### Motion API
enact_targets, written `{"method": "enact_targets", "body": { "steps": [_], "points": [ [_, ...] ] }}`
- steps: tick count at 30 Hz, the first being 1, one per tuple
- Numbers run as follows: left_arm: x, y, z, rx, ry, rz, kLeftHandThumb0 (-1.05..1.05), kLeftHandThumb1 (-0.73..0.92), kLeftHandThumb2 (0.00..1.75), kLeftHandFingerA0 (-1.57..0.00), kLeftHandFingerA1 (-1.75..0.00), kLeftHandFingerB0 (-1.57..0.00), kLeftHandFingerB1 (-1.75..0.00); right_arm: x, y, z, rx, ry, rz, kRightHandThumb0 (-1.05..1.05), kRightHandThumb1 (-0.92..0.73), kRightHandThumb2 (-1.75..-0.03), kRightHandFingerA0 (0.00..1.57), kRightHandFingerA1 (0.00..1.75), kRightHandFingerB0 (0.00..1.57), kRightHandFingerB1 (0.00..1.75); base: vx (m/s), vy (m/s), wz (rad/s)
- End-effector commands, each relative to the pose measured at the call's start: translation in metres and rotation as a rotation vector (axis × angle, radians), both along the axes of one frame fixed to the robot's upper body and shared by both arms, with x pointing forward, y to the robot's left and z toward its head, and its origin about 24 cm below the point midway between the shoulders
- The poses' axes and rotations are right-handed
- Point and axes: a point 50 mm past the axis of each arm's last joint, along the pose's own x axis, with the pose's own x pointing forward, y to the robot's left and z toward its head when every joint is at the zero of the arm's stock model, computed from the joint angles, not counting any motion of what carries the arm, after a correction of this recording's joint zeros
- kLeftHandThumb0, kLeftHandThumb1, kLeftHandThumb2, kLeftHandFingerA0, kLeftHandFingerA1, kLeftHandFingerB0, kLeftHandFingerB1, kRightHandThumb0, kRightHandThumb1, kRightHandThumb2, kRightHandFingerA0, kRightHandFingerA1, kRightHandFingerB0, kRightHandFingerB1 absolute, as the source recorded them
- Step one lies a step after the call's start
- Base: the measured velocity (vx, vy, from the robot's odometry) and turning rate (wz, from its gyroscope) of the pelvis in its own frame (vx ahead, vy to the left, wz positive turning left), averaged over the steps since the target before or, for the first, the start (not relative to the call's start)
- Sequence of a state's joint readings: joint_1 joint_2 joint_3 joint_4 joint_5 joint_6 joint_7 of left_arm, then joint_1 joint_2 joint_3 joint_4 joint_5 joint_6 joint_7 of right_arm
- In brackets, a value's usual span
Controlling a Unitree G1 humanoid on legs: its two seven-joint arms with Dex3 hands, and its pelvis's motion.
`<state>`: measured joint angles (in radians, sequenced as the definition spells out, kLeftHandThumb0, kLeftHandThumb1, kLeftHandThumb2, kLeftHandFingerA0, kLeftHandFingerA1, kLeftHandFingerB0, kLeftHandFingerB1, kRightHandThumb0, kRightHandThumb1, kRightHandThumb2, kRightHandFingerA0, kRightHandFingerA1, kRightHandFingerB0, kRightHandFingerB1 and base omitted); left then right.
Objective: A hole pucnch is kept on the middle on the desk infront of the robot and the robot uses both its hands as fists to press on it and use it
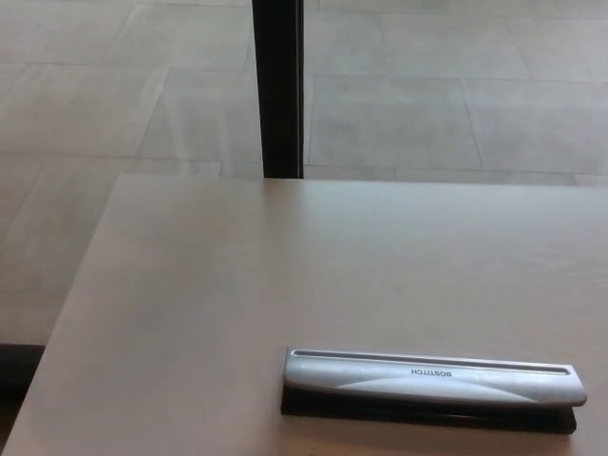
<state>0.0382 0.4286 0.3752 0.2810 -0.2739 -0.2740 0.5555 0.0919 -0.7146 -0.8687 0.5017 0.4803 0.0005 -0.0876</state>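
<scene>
Silver Bostitch hole punch (432,378) with black base lies flat, long axis running left to right, at the near right part of the beige desk (237,285). Neither robot hand is in view, so finger state cannot be told. Beyond the desk's far edge: tiled floor (456,95) and a dark vertical post (277,85).

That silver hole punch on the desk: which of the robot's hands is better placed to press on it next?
Neither hand shows right now, so placement can't be compared directly. The hole punch lies toward the robot's right on the desk, so the right hand probably has the shorter way in.
</scene>
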Motion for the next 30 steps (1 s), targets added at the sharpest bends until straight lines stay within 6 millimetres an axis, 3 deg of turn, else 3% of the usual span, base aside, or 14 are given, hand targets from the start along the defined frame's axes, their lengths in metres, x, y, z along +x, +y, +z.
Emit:
{"method": "enact_targets", "body": {
  "steps": [1,2,3,6,7,8,10,12,13,14,18,19,21,30],
  "points": [
    [-0.132,0.058,-0.103,-0.667,0.136,0.467,-0.50,0.37,1.10,-1.45,-1.51,-1.04,-1.23,-0.099,-0.025,-0.082,0.397,-0.123,-0.557,-0.52,-0.59,-0.85,0.91,1.64,0.66,1.38,0.00,0.000,0.00],
    [-0.138,0.053,-0.113,-0.736,0.129,0.503,-0.46,0.44,1.11,-1.36,-1.44,-0.79,-1.00,-0.097,-0.019,-0.095,0.445,-0.156,-0.570,-0.53,-0.60,-0.81,0.99,1.69,0.68,1.52,0.00,0.000,0.00],
    [-0.141,0.049,-0.119,-0.751,0.149,0.503,-0.40,0.44,1.06,-0.95,-1.72,-0.73,-1.03,-0.095,-0.016,-0.101,0.474,-0.159,-0.570,-0.53,-0.65,-0.78,0.84,1.61,0.21,1.20,0.00,0.000,0.00],
    [-0.142,0.040,-0.130,-0.765,0.187,0.489,-0.44,0.39,1.03,-1.00,-1.68,-0.79,-1.01,-0.088,-0.010,-0.111,0.500,-0.155,-0.568,-0.53,-0.68,-0.77,0.91,1.63,0.34,1.37,0.00,0.000,0.00],
    [-0.142,0.035,-0.136,-0.783,0.214,0.465,-0.37,0.42,1.03,-0.94,-1.64,-0.79,-0.91,-0.084,-0.006,-0.116,0.511,-0.115,-0.575,-0.55,-0.68,-0.76,0.80,1.51,0.51,1.13,0.00,0.000,0.00],
    [-0.140,0.029,-0.142,-0.777,0.310,0.396,-0.39,0.46,1.07,-1.06,-1.58,-0.73,-0.84,-0.081,-0.001,-0.123,0.509,-0.088,-0.552,-0.52,-0.64,-0.81,0.89,1.47,0.70,1.27,0.00,0.000,0.00],
    [-0.143,0.014,-0.161,-0.694,0.624,0.280,-0.52,0.46,1.02,-1.32,-1.35,-0.97,-1.04,-0.074,0.014,-0.142,0.542,-0.091,-0.529,-0.48,-0.62,-0.80,0.89,1.17,0.77,1.00,0.00,0.000,0.00],
    [-0.152,0.006,-0.169,-0.677,0.741,0.209,-0.46,0.54,0.78,-1.08,-1.13,-0.89,-0.85,-0.075,0.025,-0.157,0.564,-0.062,-0.521,-0.47,-0.60,-0.80,0.95,1.02,0.67,0.84,0.00,0.000,0.00],
    [-0.158,0.002,-0.174,-0.686,0.791,0.202,-0.38,0.43,0.84,-1.03,-0.91,-0.88,-0.79,-0.077,0.031,-0.165,0.576,-0.056,-0.515,-0.44,-0.56,-0.83,1.06,1.09,0.76,1.22,0.00,0.000,0.00],
    [-0.165,-0.001,-0.179,-0.697,0.824,0.186,-0.38,0.47,0.81,-1.03,-0.84,-0.42,-0.70,-0.076,0.039,-0.174,0.594,-0.004,-0.514,-0.46,-0.57,-0.84,0.96,0.98,0.78,1.11,0.00,0.000,0.00],
    [-0.170,0.000,-0.186,-0.763,0.866,0.178,-0.41,0.50,0.73,-0.89,-0.76,-0.58,-0.70,-0.066,0.058,-0.189,0.620,0.089,-0.449,-0.46,-0.56,-0.82,0.81,0.82,0.61,0.96,0.00,0.000,0.00],
    [-0.170,0.000,-0.187,-0.767,0.872,0.162,-0.45,0.37,0.94,-0.89,-0.86,-0.65,-0.75,-0.063,0.061,-0.191,0.626,0.102,-0.433,-0.46,-0.60,-0.74,0.78,0.75,0.52,0.73,0.00,0.000,0.00],
    [-0.168,0.000,-0.187,-0.819,0.838,0.126,-0.50,0.51,0.67,-1.04,-0.80,-0.64,-0.66,-0.053,0.074,-0.198,0.590,0.199,-0.332,-0.52,-0.69,-0.67,0.77,0.74,0.51,0.59,0.00,0.000,0.00],
    [-0.156,-0.001,-0.178,-0.833,0.751,0.022,-0.51,0.49,0.68,-0.99,-0.77,-0.73,-0.67,-0.045,0.097,-0.206,0.559,0.309,-0.176,-0.49,-0.58,-0.70,0.72,0.70,0.53,0.59,0.00,0.000,0.00]
  ]
}}
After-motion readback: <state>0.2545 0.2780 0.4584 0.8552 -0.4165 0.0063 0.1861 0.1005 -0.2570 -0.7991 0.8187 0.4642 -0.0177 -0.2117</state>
